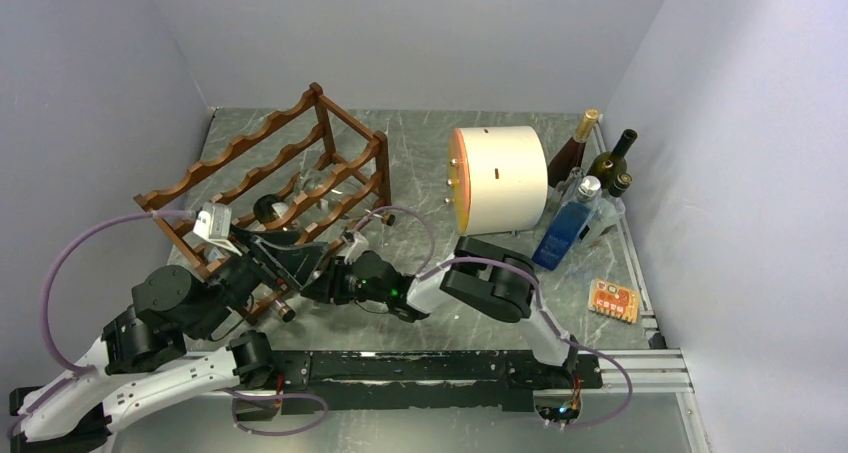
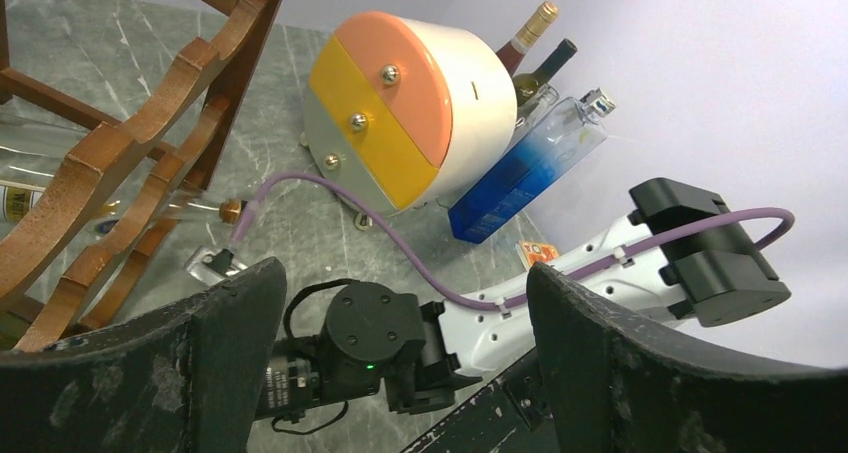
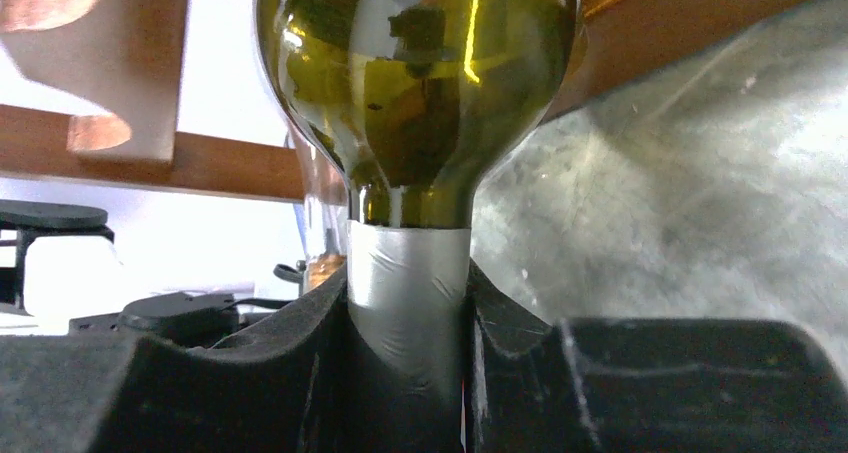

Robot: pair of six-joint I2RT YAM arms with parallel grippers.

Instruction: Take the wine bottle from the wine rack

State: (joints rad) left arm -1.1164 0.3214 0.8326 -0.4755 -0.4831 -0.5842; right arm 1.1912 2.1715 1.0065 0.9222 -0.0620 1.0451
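Note:
The reddish-brown wine rack (image 1: 262,151) stands at the left of the table and also shows in the left wrist view (image 2: 120,163). My right gripper (image 3: 408,373) is shut on the silver-foil neck of a green wine bottle (image 3: 420,73) that lies in the rack, with wooden rails (image 3: 200,163) behind it. In the top view the right gripper (image 1: 322,276) is at the rack's near end, and the bottle is mostly hidden under my left arm. My left gripper (image 1: 285,258) hovers open and empty beside it, its jaws wide apart (image 2: 400,283) over the right wrist.
A cream drum (image 1: 497,176) with an orange and yellow face lies right of the rack. Several bottles (image 1: 600,163) and a blue bottle (image 1: 565,231) stand at the back right. An orange packet (image 1: 613,300) lies near the right edge. Clear bottles (image 1: 320,183) lie in the rack.

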